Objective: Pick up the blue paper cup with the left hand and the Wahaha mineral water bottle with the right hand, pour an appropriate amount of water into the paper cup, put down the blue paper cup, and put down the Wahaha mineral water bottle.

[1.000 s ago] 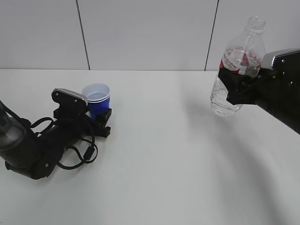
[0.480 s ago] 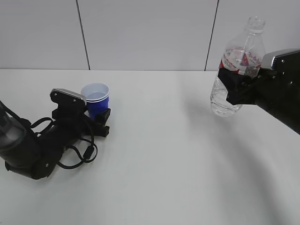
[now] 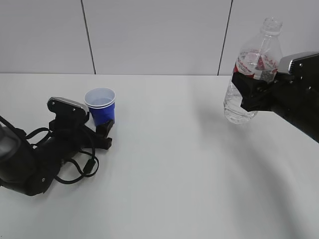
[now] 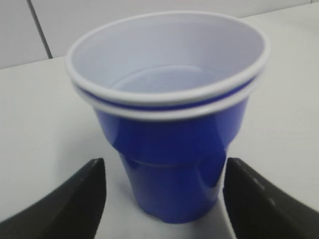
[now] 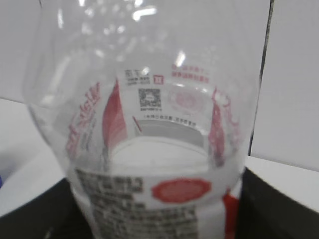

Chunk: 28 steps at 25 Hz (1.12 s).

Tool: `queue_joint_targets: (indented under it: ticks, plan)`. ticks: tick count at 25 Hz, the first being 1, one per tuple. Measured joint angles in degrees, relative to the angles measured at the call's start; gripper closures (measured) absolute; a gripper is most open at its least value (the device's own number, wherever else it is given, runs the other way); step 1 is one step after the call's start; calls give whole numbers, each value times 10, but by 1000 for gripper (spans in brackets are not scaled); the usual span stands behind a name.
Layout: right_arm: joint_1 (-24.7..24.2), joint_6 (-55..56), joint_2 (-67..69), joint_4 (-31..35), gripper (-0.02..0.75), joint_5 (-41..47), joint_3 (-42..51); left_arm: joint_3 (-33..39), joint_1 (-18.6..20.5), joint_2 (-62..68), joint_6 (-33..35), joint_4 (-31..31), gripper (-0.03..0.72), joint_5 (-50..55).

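— What is seen underneath?
— A plain white table (image 3: 179, 169) is seen, spread across the whole foreground.
— And behind?
— A pale panelled wall (image 3: 154, 35) is shown, divided by thin dark vertical seams (image 3: 88, 37).

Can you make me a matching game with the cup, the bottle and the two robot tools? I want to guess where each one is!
Things:
1. blue paper cup
2. Wahaha mineral water bottle
3. left tool
4. right tool

Places or states:
A. held up in the air
B. open, a finger on each side of the cup
C. standing on the white table
D. closed around the bottle

Pairs: 1-C, 2-A, 3-B, 4-D
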Motion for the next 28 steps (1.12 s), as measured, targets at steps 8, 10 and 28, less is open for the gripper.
queue_joint_targets:
  ticks: [8, 10, 28]
  plan:
    - [0, 0, 0, 0, 302, 0, 0, 42, 0, -34, 1, 0, 130, 0]
    - [0, 0, 0, 0, 308, 0, 0, 58, 0, -48, 1, 0, 130, 0]
    - [0, 0, 0, 1, 316, 0, 0, 263, 0, -302, 2, 10, 130, 0]
